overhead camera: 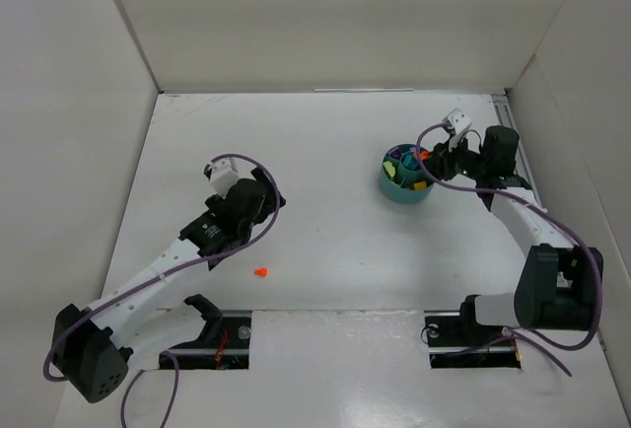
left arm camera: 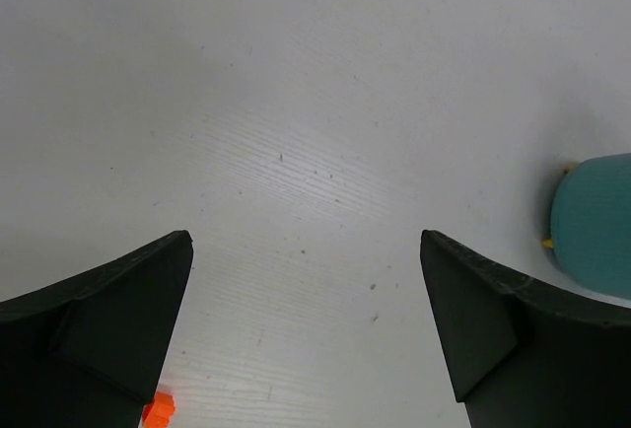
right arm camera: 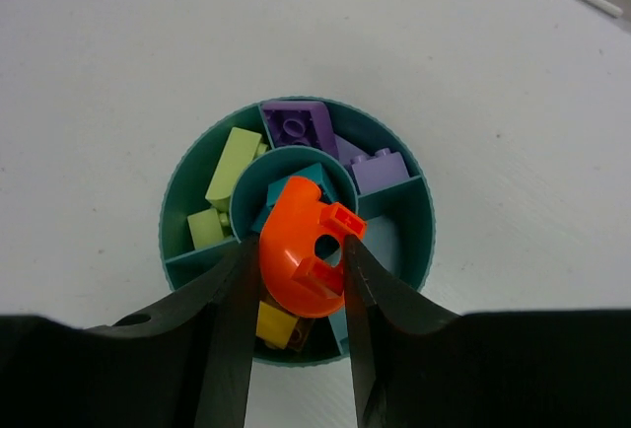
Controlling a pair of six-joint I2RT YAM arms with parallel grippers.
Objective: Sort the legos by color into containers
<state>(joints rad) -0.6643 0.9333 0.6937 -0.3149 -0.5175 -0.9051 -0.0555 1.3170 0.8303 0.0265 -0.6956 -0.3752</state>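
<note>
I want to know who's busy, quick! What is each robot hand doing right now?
Left gripper: open, holding nothing.
Right gripper: shut on the round orange brick, above the teal cup.

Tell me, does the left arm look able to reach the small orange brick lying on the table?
Probably yes. The orange brick lies alone on bare table close by the left gripper, whose jaws stand open and empty; nothing stands between them.

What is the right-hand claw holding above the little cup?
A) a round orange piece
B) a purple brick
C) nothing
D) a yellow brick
A: the right gripper is clamped on a round orange piece over the teal cup.
</note>
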